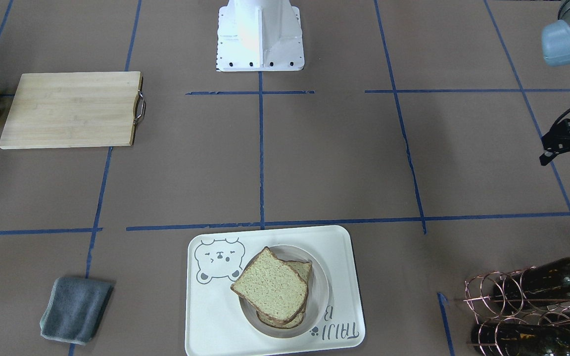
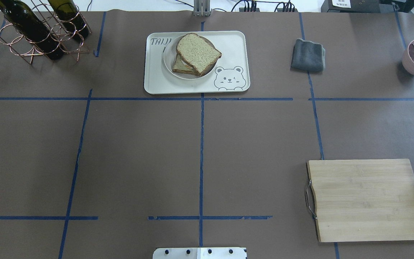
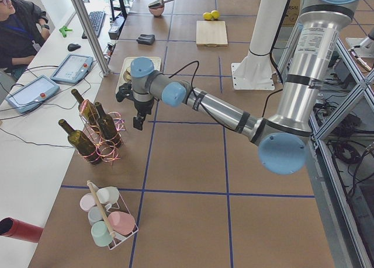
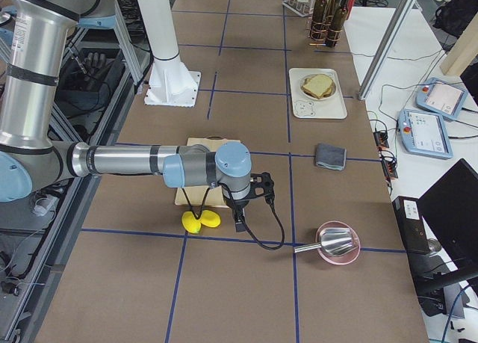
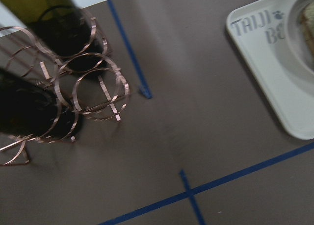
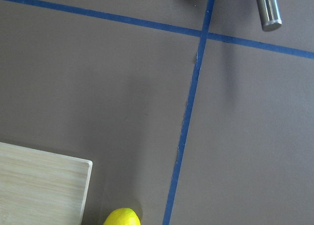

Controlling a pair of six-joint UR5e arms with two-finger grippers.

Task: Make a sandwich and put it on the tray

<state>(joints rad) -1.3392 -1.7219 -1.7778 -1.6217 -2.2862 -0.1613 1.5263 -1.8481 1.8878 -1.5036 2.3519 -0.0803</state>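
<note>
1. Sandwich of tan speckled dark-crusted bread lies on a round white plate in the cream rectangular bear-print tray, at 12 o'clock overhead.
2. My left claw and right claw: I cannot tell their spread.
3. Risk: the skewed top slice slides off if jolted.

Sandwich — bread slices askew — sits plated on tray.

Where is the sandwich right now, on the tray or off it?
On the tray: the sandwich sits on a small round plate inside the tray's rim.
</note>
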